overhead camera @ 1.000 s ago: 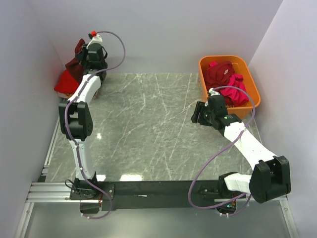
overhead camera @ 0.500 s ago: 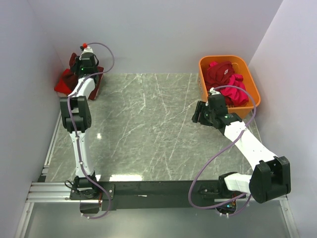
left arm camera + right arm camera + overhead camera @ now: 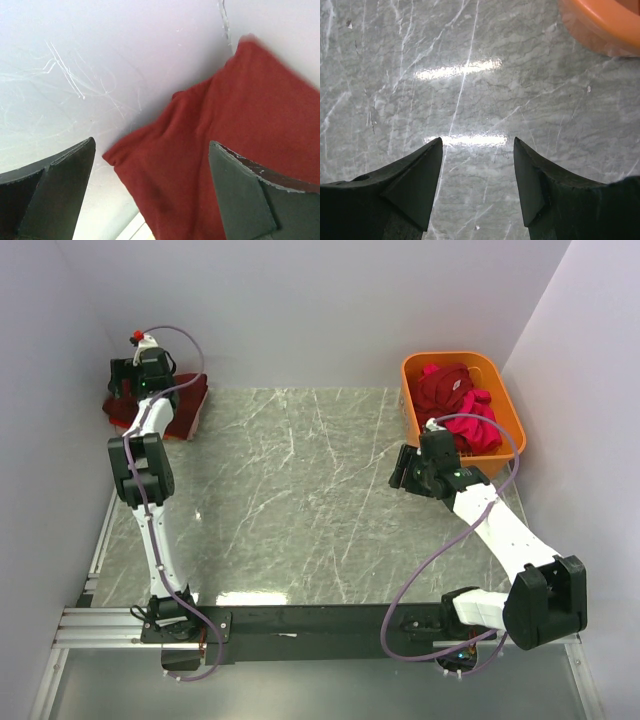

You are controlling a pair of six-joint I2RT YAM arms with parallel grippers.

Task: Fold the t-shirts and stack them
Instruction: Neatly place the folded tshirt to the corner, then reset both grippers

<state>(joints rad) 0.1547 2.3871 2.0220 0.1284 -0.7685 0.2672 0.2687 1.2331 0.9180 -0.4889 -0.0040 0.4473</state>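
Observation:
A flat pile of red t-shirts (image 3: 182,402) lies in the far left corner of the marble table (image 3: 300,490). My left gripper (image 3: 120,388) reaches over the pile's left end by the wall. In the left wrist view it (image 3: 152,150) is open, and the dark red cloth (image 3: 240,110) lies below the fingers, free of them. A maroon t-shirt (image 3: 440,386) and a magenta-pink one (image 3: 476,428) sit crumpled in the orange basket (image 3: 510,405). My right gripper (image 3: 400,468) hovers open and holds nothing over bare marble left of the basket (image 3: 605,20).
White walls close in the table at the back and on both sides. The left wall (image 3: 100,60) is right next to the left fingers. The metal rail (image 3: 110,625) runs along the near edge with both arm bases.
My left arm has swung left and down into the corner. The maroon shirt it held up now lies on the pile, and the gripper has opened. The right arm has stayed put.

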